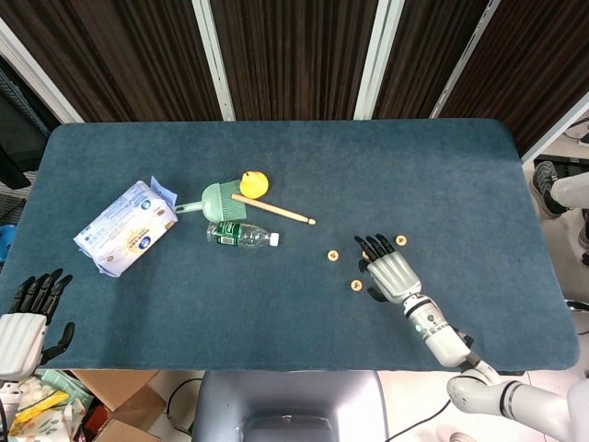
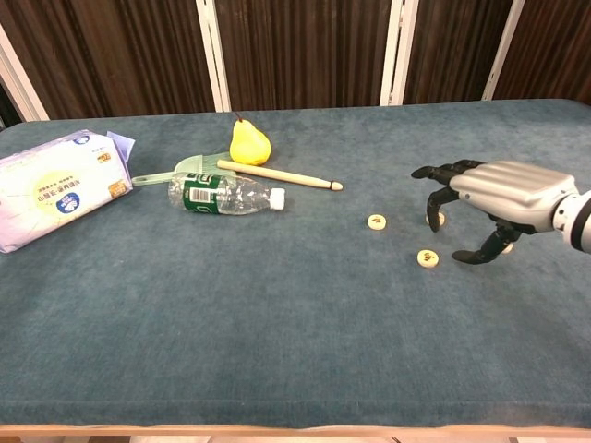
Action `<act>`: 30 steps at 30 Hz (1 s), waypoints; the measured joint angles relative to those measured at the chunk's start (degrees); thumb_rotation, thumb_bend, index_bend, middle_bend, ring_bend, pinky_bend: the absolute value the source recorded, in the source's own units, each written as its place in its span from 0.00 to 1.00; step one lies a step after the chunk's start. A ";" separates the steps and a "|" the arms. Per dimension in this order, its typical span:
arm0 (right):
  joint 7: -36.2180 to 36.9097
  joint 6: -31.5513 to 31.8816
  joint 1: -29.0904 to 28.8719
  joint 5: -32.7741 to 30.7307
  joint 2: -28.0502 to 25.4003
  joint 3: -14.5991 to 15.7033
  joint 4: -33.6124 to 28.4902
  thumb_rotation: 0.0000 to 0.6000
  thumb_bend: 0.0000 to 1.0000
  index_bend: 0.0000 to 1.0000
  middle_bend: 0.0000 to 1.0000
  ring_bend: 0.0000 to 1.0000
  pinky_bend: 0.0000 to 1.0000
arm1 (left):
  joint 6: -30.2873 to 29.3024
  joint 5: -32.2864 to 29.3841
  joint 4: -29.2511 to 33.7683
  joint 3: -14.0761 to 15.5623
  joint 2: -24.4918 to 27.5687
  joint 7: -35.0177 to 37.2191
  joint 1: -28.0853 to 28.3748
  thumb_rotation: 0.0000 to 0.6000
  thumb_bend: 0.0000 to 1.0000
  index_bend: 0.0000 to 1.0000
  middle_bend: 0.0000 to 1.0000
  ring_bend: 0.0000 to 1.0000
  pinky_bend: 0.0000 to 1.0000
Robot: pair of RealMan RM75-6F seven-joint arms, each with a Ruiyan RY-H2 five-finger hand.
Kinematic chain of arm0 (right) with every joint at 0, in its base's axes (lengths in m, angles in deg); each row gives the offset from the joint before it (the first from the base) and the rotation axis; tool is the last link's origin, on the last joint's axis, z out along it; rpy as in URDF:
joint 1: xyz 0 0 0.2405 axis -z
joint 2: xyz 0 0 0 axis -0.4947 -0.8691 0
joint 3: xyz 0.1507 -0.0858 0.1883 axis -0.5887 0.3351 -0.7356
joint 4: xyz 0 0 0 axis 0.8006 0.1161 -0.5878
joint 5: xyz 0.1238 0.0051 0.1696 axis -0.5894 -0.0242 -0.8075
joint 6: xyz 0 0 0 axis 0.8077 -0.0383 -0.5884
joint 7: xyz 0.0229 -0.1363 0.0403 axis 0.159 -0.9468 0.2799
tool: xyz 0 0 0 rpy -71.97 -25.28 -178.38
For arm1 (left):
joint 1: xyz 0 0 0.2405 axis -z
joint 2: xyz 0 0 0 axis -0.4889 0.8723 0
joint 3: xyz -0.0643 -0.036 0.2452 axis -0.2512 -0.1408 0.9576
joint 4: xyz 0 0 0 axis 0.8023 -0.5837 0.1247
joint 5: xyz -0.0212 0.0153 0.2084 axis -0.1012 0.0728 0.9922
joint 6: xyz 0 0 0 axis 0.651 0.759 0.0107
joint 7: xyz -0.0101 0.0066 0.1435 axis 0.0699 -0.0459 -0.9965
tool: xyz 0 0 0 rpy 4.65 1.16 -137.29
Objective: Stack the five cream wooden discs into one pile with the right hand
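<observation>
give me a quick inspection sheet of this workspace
surface: teal felt table, flat, no spills seen.
job's things: cream wooden discs lie separate, none stacked; three show clear of the hand in the head view, the others are partly or fully hidden under it.
clutter: tissue pack, green brush, pear, wooden stick, water bottle lying on its side.
hands: right hand spread over the discs, holding nothing seen; left hand open off the table's near left corner.
cables: black ones on the floor by the table's near edge.
surroundings: dark curtains behind; boxes on the floor.
</observation>
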 measured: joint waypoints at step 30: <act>0.06 -1.81 -3.05 -3.22 4.19 1.59 3.38 1.00 0.50 0.63 0.02 0.00 0.00 | -0.28 0.11 -0.23 0.02 0.34 0.52 -0.17 1.00 0.48 0.00 0.00 0.00 0.00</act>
